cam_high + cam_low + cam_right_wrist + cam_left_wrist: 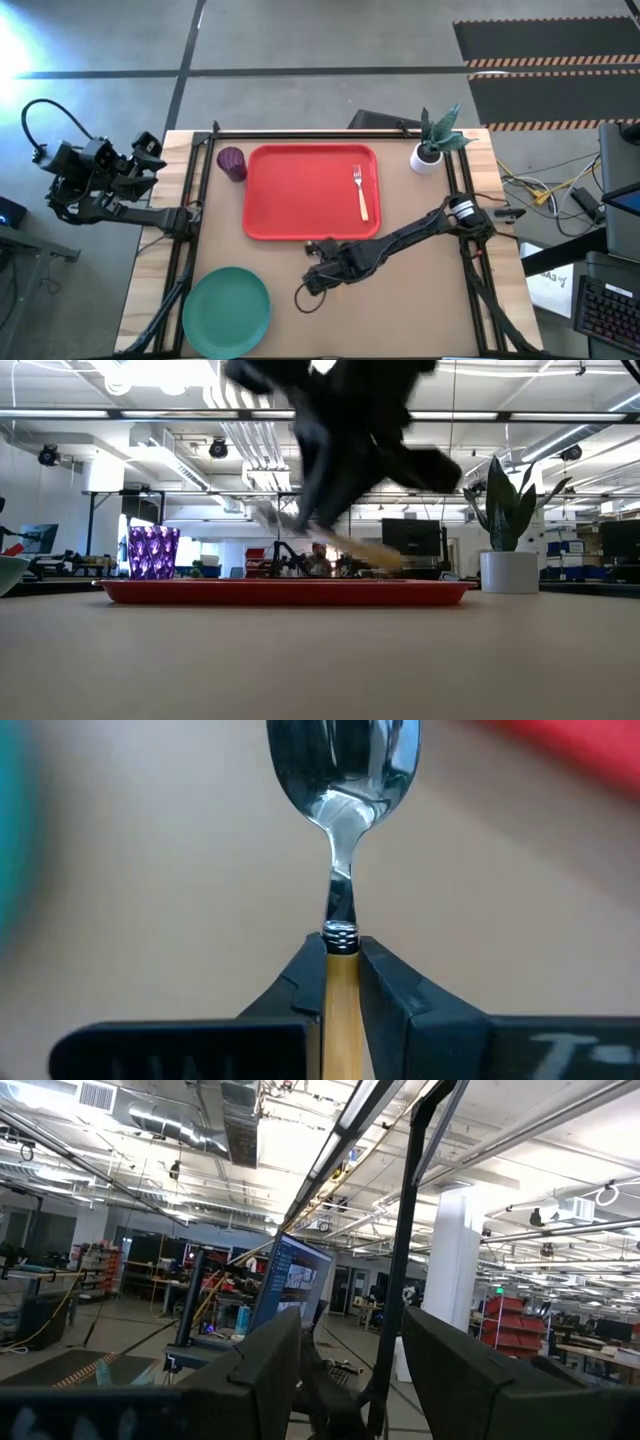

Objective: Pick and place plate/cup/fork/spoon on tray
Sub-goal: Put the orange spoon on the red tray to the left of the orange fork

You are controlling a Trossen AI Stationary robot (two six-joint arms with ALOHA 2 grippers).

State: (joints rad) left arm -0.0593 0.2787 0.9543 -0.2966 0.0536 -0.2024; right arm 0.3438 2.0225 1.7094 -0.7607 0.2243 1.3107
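Note:
My right gripper hangs over the bare table just in front of the red tray, shut on the spoon, a silver bowl on an orange-tan handle. On the tray's right half lies the fork. The purple cup stands on the table by the tray's far left corner. At the near left the teal plate lies flat on the table. My left gripper is open, held up beyond the table's left edge, with nothing between its fingers. My right gripper pinches the spoon's orange-tan handle between its two fingers, right where the handle meets the metal neck. The fingers lie along the handle, and the bowl sticks out past the fingertips. The spoon is lifted clear of the table, tilted.
A white pot with a green plant stands at the table's far right, beside the tray. Bare tan covering lies between the plate and my right gripper and along the table's near edge. A black frame runs along the table's far and side edges.

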